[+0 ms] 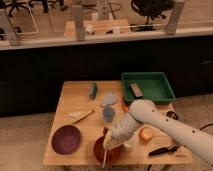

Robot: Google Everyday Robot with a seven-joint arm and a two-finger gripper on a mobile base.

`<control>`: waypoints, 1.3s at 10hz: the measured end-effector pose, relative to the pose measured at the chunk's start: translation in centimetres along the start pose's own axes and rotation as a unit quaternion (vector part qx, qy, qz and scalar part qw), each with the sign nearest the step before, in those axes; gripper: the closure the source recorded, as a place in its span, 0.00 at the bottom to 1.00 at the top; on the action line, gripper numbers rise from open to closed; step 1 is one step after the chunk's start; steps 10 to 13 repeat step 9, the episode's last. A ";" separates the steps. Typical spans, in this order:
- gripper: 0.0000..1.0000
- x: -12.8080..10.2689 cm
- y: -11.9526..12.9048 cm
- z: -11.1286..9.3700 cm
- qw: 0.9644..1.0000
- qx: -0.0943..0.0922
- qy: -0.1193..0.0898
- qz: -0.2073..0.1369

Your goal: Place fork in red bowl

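Fork (105, 156) hangs as a slim pale sliver over the near part of the red bowl (107, 150), its lower end reaching down past the bowl's near rim toward the front edge of the wooden surface (75, 100). The single camera view shows the claw (111, 142) just above the bowl, at the end of the white arm (165, 127) that comes in from the right. The claw is opening at the fork's upper end, though the contact itself is hard to make out.

The fork's long axis runs nearly vertical in the view, top toward the claw, tip toward the front edge, leaning only slightly.

The risk, as I judge it, lies in that overhang. Released here, the fork could tip over the near rim and slide off the bowl, perhaps off the surface, because much of its length seems to sit outside the bowl's centre. A steep fork may also bounce on the glossy interior.

A purple dish (66, 139) sits left of the bowl, a black-handled utensil (162, 149) well to the right, and a green tray (147, 87) at the back right.
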 end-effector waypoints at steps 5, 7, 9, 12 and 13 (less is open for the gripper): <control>0.20 0.1 -0.4 -0.1 1.000 -0.011 0.012 -0.004; 0.20 -0.1 -0.9 -0.5 1.000 -0.016 0.022 -0.007; 0.20 -0.3 -1.3 -1.6 0.999 -0.014 0.038 -0.006; 0.20 -0.3 -1.3 -1.6 0.999 -0.014 0.038 -0.006; 0.20 -0.3 -1.3 -1.6 0.999 -0.014 0.038 -0.006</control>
